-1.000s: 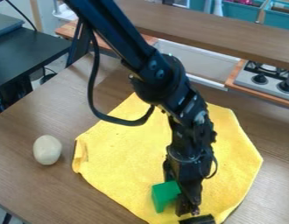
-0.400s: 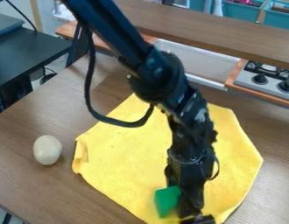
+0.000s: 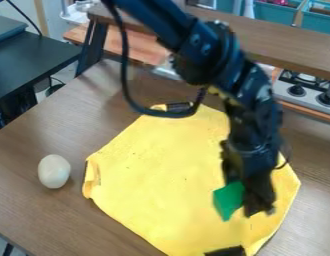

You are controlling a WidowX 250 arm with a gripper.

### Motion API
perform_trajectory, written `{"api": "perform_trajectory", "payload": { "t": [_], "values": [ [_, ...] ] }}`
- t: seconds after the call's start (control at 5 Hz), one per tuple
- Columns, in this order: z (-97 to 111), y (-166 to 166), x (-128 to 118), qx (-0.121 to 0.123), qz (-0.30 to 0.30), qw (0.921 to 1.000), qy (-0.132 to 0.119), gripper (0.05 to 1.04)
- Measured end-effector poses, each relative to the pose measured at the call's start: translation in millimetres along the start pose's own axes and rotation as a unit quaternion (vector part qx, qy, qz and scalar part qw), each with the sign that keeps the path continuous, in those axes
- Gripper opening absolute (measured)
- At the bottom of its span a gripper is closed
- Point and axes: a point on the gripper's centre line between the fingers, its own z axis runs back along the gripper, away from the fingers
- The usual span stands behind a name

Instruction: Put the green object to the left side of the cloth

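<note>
The black gripper (image 3: 246,198) hangs over the right part of the yellow cloth (image 3: 161,175), pointing down. It is shut on the green object (image 3: 228,200), a small block that sticks out on the left side of the fingers. Part of the block is hidden behind the gripper. Whether the block touches the cloth or hangs just above it, I cannot tell. The cloth lies spread on the brown table, its left edge folded up a little.
A white egg-shaped object (image 3: 54,171) stands on the table left of the cloth. Dark patches show at the cloth's front edge (image 3: 226,251) and back edge (image 3: 180,106). A raised wooden shelf (image 3: 288,42) and a stove (image 3: 304,92) are behind.
The gripper has moved right and toward the back, and the green object has gone with it from near the cloth's front edge. The dark patch at that edge is uncovered.
</note>
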Motion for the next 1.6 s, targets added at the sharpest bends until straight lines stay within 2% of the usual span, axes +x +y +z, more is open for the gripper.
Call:
{"api": "perform_trajectory", "payload": {
  "t": [0.2, 0.4, 0.6, 0.8, 1.0, 1.2, 1.4, 1.6],
  "values": [
    [-14.5, -10.5, 24.5, -0.011, 0.065, 0.9975, -0.024, 0.589],
    [-32.6, -21.0, 36.8, -0.033, 0.123, 0.9905, -0.052, 0.589],
    [-42.6, -27.8, 50.0, -0.041, 0.224, 0.9716, -0.063, 0.589],
    [-49.8, -35.7, 57.3, -0.042, 0.266, 0.9606, -0.07, 0.589],
    [-54.2, -37.6, 59.1, -0.04, 0.292, 0.9532, -0.068, 0.629],
    [-56.6, -37.6, 61.5, -0.041, 0.312, 0.9474, -0.06, 0.748],
    [-56.6, -38.7, 61.3, -0.044, 0.319, 0.945, -0.058, 0.98],
    [-57.1, -41.2, 61.3, -0.053, 0.318, 0.9448, -0.059, 0.999]
  ]
}}
